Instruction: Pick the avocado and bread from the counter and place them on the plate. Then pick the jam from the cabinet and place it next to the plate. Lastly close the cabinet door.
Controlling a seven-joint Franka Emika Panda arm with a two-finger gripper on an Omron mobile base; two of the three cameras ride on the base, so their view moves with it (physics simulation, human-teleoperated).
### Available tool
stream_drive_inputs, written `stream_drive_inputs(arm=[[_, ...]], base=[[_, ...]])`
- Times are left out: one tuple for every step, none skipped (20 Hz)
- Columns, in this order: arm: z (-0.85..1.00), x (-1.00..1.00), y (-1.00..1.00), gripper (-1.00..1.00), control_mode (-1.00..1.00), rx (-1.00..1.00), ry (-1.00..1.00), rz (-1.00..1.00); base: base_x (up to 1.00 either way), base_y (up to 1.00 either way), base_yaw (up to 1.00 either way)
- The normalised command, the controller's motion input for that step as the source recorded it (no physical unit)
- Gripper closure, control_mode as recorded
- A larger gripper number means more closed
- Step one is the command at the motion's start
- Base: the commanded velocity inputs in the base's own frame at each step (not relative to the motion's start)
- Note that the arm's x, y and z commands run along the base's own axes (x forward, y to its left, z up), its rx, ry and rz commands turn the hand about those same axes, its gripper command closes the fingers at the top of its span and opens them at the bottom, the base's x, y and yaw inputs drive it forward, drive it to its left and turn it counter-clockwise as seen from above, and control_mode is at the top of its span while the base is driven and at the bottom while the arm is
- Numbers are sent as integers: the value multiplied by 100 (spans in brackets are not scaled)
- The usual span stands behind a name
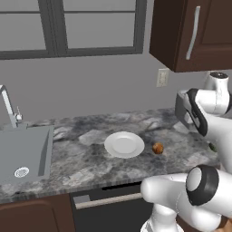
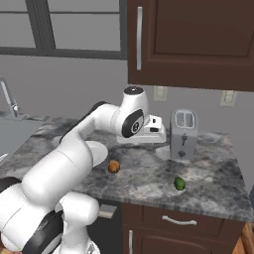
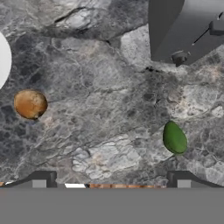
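My gripper (image 3: 111,181) is open and hangs over the marbled counter (image 3: 109,87), its two dark fingertips (image 3: 43,178) wide apart with nothing between them. The dark-green avocado (image 3: 175,137) lies just ahead of the right fingertip, and it also lies near the counter's front edge as the avocado (image 2: 179,183). Off to the left sits the brown-orange bread (image 3: 29,104), which is the bread (image 1: 157,148) just right of the white plate (image 1: 124,144). Above hangs the dark brown cabinet (image 2: 193,39), its cabinet door carrying a silver handle (image 2: 139,44). The jam is out of view.
A silver toaster (image 2: 183,133) stands at the back of the counter, right of the hand. A grey sink (image 1: 25,154) with a tap lies far left. Drawers with short handles (image 2: 178,222) sit below the counter's front edge.
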Motion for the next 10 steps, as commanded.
stream_drive_inputs(arm=[[-25,-13,-56,-100,-100,0,8,-3],[-29,-16,-58,-100,-100,0,16,-5],[-25,-14,-56,-100,-100,0,17,-5],[-25,-16,-61,-100,-100,0,16,-5],[-20,-10,-58,-100,-100,0,17,-5],[-16,-10,-57,-100,-100,0,17,-5],[-15,-7,-55,-100,-100,0,16,-5],[-13,-9,-54,-100,-100,0,15,-5],[-14,-8,-51,-100,-100,0,13,-5],[-18,-6,-46,-100,-100,0,9,-4]], base=[[0,0,0],[0,0,0],[0,0,0],[0,0,0],[0,0,0],[0,0,0],[0,0,0],[0,0,0],[0,0,0],[0,0,0]])
